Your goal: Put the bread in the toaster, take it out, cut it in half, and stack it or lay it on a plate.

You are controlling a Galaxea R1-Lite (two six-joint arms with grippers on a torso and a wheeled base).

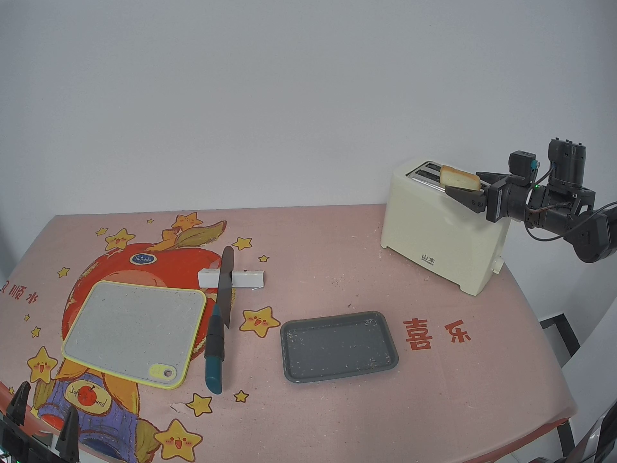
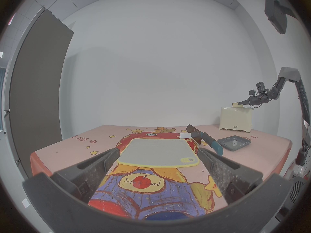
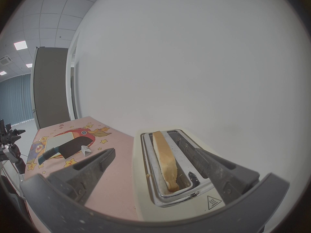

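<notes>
A table covered with a pink cloth printed with a cartoon apple and stars stands against a plain white wall. The cream two-slot toaster stands at the far right corner of this table, close to the wall. A slice of light brown bread stands upright in one slot of the toaster, and its upper part sticks out.

The right gripper is over the top of the toaster. Its fingers are spread, one on each side of the bread, and do not touch it.

A dark grey rectangular tray lies to the left of the toaster, nearer to the robot. Farther left from the toaster, a knife with a teal handle and a dark blade leans on a small white block. A grey cutting board with a yellow-green rim lies just to the left of the knife.

The left gripper is far from the toaster, over the near left edge of the table, with its fingers apart and nothing between them.

The room has a white tiled ceiling and a tall dark panel.
</notes>
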